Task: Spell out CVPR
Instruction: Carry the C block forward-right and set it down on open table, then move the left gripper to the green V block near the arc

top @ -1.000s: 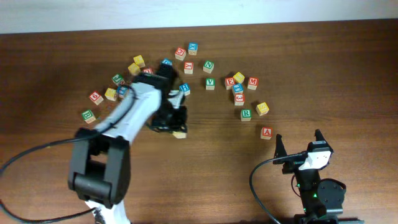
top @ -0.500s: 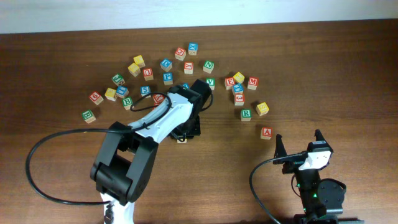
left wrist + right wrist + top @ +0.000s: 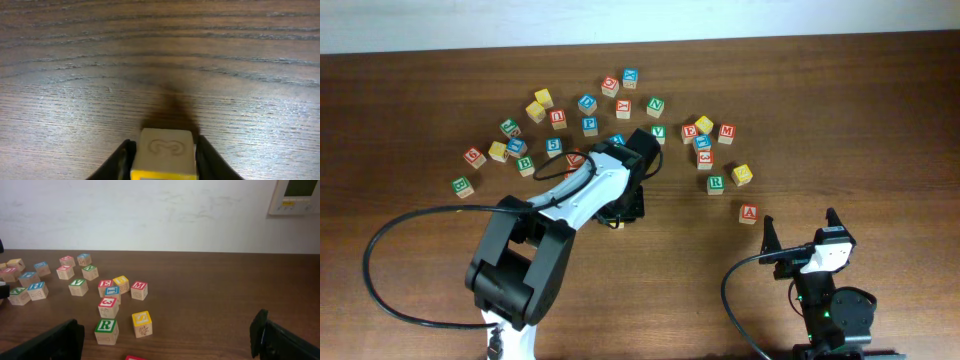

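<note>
My left gripper (image 3: 614, 214) is letting go of a wooden block with a yellow-edged face (image 3: 165, 152), low over bare table in front of the block cluster. An embossed figure shows on the block's side; its letter is hidden. It shows in the overhead view (image 3: 612, 224) as a pale edge under the fingers. The green V block (image 3: 658, 133) and blue P block (image 3: 589, 125) lie in the cluster. The green R block (image 3: 716, 183) also shows in the right wrist view (image 3: 106, 330). My right gripper (image 3: 798, 230) is open and empty near the front right.
Several lettered blocks are scattered across the far half of the table. A yellow S block (image 3: 142, 323), a green R block (image 3: 108, 306) and a red A block (image 3: 748, 213) lie nearest the right gripper. The table's far edge meets a white wall.
My left arm came down with the block at the table's middle front, then settled. The right arm has not moved.
</note>
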Robot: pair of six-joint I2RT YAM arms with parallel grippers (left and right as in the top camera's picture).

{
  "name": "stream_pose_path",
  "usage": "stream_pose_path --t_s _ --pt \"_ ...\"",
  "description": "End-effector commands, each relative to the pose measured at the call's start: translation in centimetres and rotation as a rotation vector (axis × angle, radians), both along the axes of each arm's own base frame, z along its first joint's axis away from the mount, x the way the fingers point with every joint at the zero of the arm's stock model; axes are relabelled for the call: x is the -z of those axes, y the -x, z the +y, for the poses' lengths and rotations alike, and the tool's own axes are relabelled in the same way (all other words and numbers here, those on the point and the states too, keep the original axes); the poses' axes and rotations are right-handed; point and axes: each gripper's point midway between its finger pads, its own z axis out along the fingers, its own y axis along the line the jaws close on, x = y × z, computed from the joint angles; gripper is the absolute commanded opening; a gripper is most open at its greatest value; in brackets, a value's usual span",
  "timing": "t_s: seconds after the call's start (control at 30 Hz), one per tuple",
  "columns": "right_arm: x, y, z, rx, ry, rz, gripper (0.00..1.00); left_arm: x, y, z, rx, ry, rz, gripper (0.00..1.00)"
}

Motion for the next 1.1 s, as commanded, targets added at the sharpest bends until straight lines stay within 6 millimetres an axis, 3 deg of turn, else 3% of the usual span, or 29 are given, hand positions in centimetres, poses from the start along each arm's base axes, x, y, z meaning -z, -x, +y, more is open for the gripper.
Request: stream_pose_path --t_s 0.0,0.17,0.3,0.37,0.5,0.6,0.67,0.77,0.97,1.03,1.07 --pt "0.3 0.0 -0.3 0.012 0.004 0.003 0.98 0.6 0.5 0.1 0.011 -0.005 0.022 0.36" --pt "0.3 0.0 -0.3 0.012 0.004 0.003 0.98 0.6 0.5 0.1 0.011 -0.004 0.022 0.38" --pt "0.3 0.0 -0.3 0.012 0.004 0.003 0.98 -0.2 -0.4 -0.5 0.028 0.012 -0.003 0.58" --pt "0.3 0.0 -0.3 0.012 0.004 0.003 0.98 -1.1 -1.3 -1.0 0.055 0.024 -0.022 0.70" --pt "0.3 0.0 -0.3 0.012 0.004 0.003 0.99 -4.0 -3.5 -1.9 0.049 0.052 -0.079 0.69" --pt "0.3 0.0 -0.3 0.012 0.004 0.003 0.98 -7.9 -5.8 -0.8 0.003 0.071 -0.118 0.68" --pt "0.3 0.0 -0.3 0.012 0.004 0.003 0.98 -12.5 -7.8 2.3 -0.084 0.086 -0.163 0.69" --pt "0.3 0.0 -0.3 0.012 0.004 0.003 0.98 -15.5 -9.3 7.1 -0.201 0.100 -0.222 0.74" --pt "0.3 0.0 -0.3 0.012 0.004 0.003 0.98 -15.5 -9.0 16.7 -0.414 0.022 -0.187 0.73" --pt "0.3 0.0 -0.3 0.012 0.004 0.003 0.98 -15.5 -9.0 18.7 -0.460 0.015 -0.188 0.82" --pt "0.3 0.0 -0.3 0.012 0.004 0.003 0.98 -15.5 -9.0 19.3 -0.475 0.014 -0.189 0.95"
